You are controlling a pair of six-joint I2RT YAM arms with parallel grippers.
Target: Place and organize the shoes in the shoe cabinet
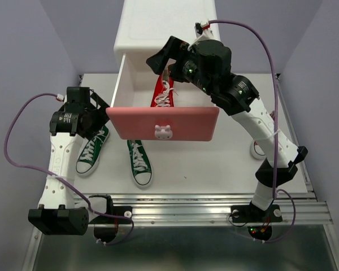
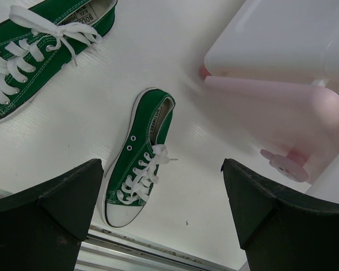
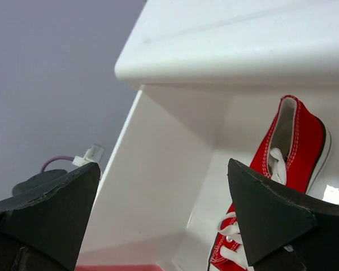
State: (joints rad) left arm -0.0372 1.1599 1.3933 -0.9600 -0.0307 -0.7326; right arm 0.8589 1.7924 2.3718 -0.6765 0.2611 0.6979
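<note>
The white shoe cabinet [image 1: 164, 28] stands at the back with its upper drawer pulled out, pink front [image 1: 164, 123] and bunny knob [image 1: 163, 131] facing me. One red shoe [image 1: 164, 93] lies inside the drawer, also in the right wrist view [image 3: 291, 141]. My right gripper [image 1: 165, 63] hovers open and empty over the drawer [image 3: 164, 209]. The other red shoe [image 1: 256, 150] peeks out behind the right arm. Two green shoes [image 1: 92, 151] [image 1: 140, 165] lie on the table in front of the drawer. My left gripper [image 1: 101, 117] is open and empty above them [image 2: 164, 209].
The open drawer's front [image 2: 282, 118] overhangs the table just right of my left gripper. A metal rail [image 1: 203, 206] runs along the table's near edge. Grey walls close in on both sides.
</note>
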